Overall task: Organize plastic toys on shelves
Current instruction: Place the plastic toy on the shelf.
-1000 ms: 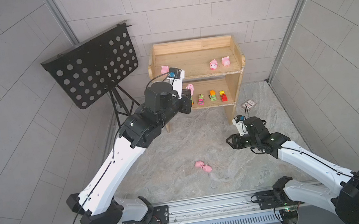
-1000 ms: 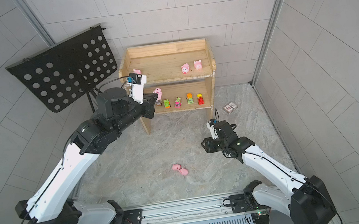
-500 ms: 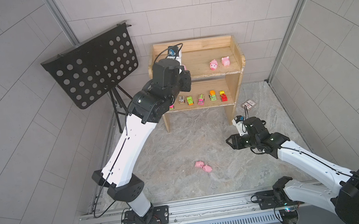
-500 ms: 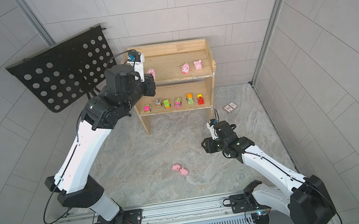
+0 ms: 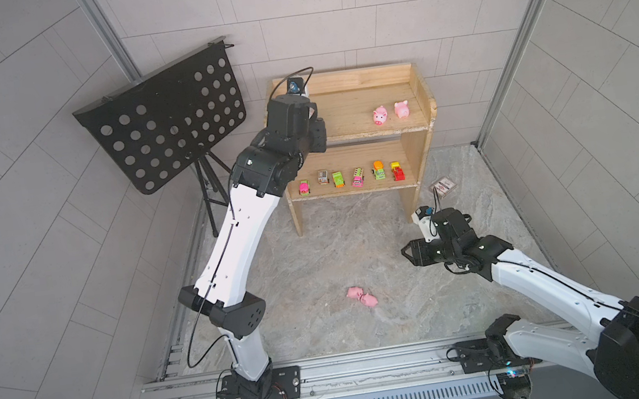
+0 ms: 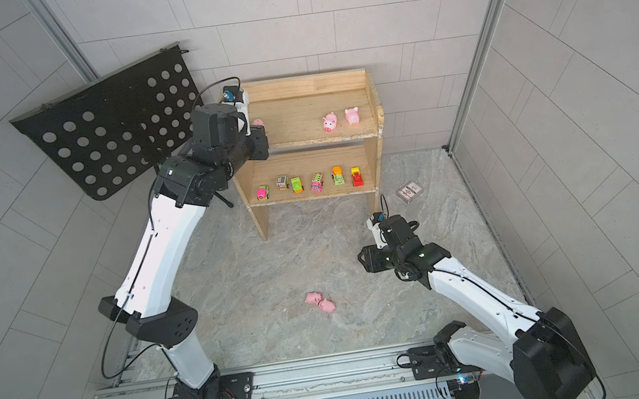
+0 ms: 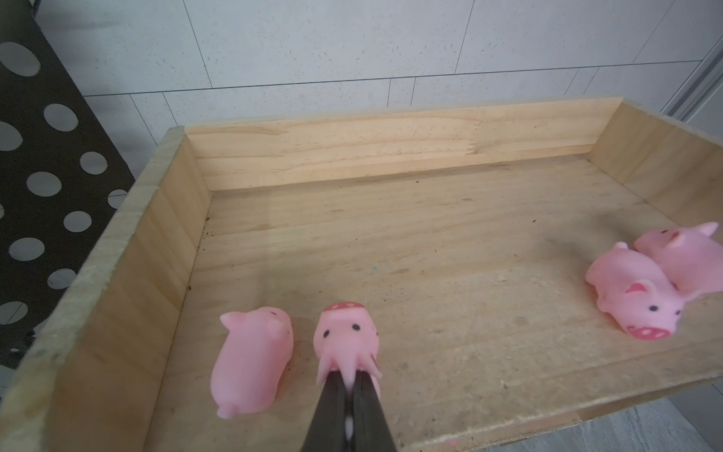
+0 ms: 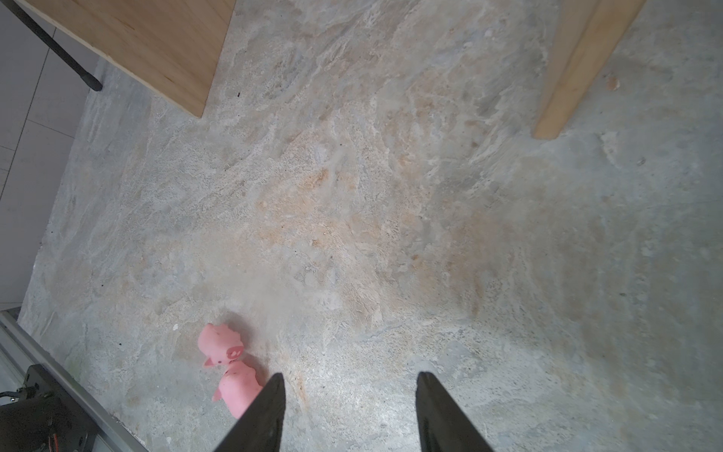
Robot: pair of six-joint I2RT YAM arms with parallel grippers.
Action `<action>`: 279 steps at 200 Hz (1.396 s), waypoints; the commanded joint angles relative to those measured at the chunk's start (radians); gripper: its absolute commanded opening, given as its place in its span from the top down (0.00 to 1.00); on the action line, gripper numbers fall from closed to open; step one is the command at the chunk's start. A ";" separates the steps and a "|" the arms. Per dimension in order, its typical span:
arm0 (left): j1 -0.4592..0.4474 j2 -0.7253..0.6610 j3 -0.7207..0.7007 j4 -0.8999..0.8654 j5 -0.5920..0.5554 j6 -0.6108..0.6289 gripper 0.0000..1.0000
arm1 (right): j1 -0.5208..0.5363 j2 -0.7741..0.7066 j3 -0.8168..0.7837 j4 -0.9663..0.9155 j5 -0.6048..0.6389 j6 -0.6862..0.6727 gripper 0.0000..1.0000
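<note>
No legible text; print on the card packet (image 5: pixel 443 186) too small

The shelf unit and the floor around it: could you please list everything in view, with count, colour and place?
shelves: one, pale wood, two tiers, against the back wall
pigs: six, pink; two at the top board's right end, one lying at its left end, the held pig beside that one, two touching on the floor
toy vehicles: six, mixed bright colours, in a row on the lower shelf
card packet: one, grey-red, on the floor right of the shelves
music stand: one, black, perforated, left of the shelves
left tool: black, shut on the held pig
right tool: black, open, over the floor near the two pigs there
</note>
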 commanded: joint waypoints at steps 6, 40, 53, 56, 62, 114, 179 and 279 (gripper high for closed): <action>0.002 0.009 0.028 -0.013 0.017 -0.005 1.00 | 0.007 0.009 -0.016 0.013 -0.005 0.007 0.44; 0.016 0.026 0.036 -0.014 0.020 -0.007 0.97 | 0.007 0.009 -0.014 0.013 -0.002 0.007 0.44; 0.019 0.035 0.043 -0.022 0.025 -0.010 0.92 | 0.006 0.010 -0.014 0.013 0.000 0.007 0.44; 0.020 0.037 0.044 -0.023 0.026 -0.010 0.90 | 0.007 0.010 -0.014 0.013 -0.001 0.008 0.44; 0.021 0.039 0.044 -0.023 0.026 -0.011 0.85 | 0.006 0.010 -0.014 0.013 0.000 0.005 0.44; 0.026 0.039 0.056 -0.003 0.047 -0.019 0.52 | 0.007 0.007 -0.014 0.009 -0.001 0.008 0.44; 0.026 0.011 0.062 0.011 0.091 -0.022 0.34 | 0.007 0.003 -0.014 0.010 -0.009 0.010 0.44; 0.027 -0.324 -0.320 0.046 0.155 -0.003 0.26 | 0.166 0.119 0.007 0.022 -0.116 -0.087 0.44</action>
